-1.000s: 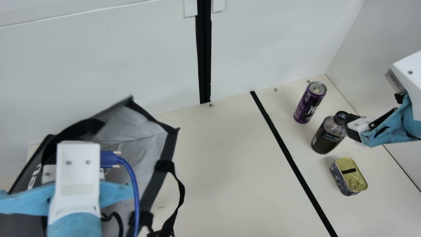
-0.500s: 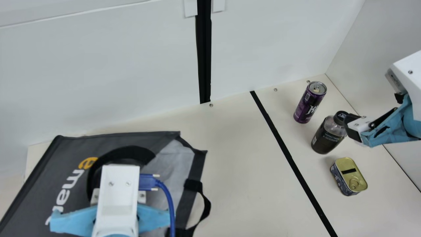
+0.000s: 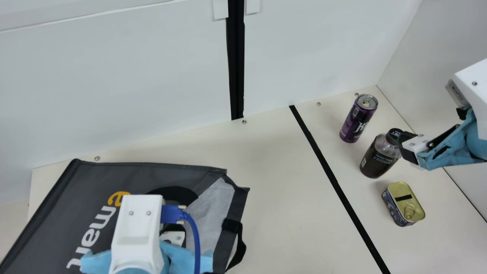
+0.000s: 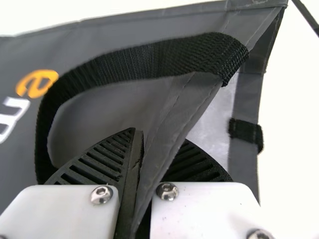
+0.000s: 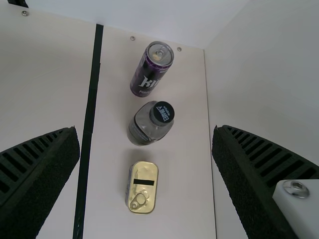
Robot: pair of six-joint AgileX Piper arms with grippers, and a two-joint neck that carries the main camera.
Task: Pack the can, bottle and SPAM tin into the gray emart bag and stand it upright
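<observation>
Three goods upright on the counter (image 3: 289, 198), right of the black line (image 3: 335, 179): can (image 3: 358, 118) farthest back, bottle (image 3: 380, 156) between, SPAM tin (image 3: 404, 204) nearest the robot. Gray emart bag (image 3: 93, 179) lying flat at left, its mouth turned right, toward the goods, with open counter between.

Left tool (image 4: 154, 142) narrow, pinching a fold of the bag's upper panel at the mouth, beside the looped strap (image 4: 134, 62). Right tool (image 5: 145, 130) wide, nothing gripped; it is the nearer one to all three, bottle closest.

Judgement: packing still to do. Left likely to lift the panel up off the lower one; goods should then go in leftward. Risk: thin fabric slipping, mouth sagging shut.
</observation>
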